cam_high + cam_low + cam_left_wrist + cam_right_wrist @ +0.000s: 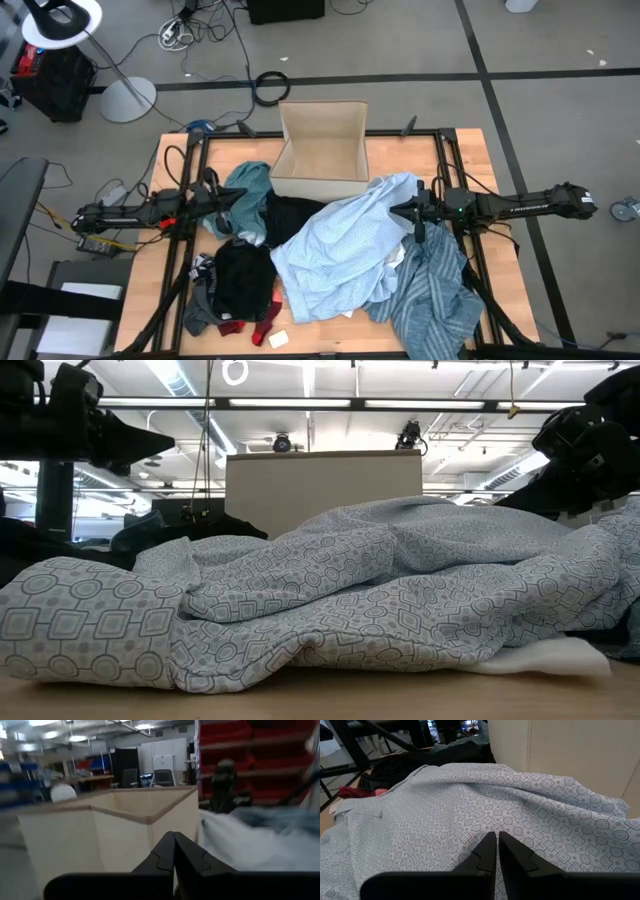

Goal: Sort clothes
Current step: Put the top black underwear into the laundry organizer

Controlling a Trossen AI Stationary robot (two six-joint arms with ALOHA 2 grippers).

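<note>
Both sets of fingers, left gripper [237, 196] and right gripper [396, 210], are pressed together, empty. Right should spread wide, then pinch the large light-blue patterned shirt [335, 250] just below its fingertips.

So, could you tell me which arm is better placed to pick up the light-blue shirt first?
Probably the right. Its shut gripper hovers right at the light-blue shirt, while the left gripper, also shut, sits over the teal garment.

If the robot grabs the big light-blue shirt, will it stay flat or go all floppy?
Probably floppy: the light-blue shirt lies in soft, crumpled folds. It would likely drape and dangle from one pinch. Since it overlaps the black garment and the striped shirt, it may drag them along.
</note>
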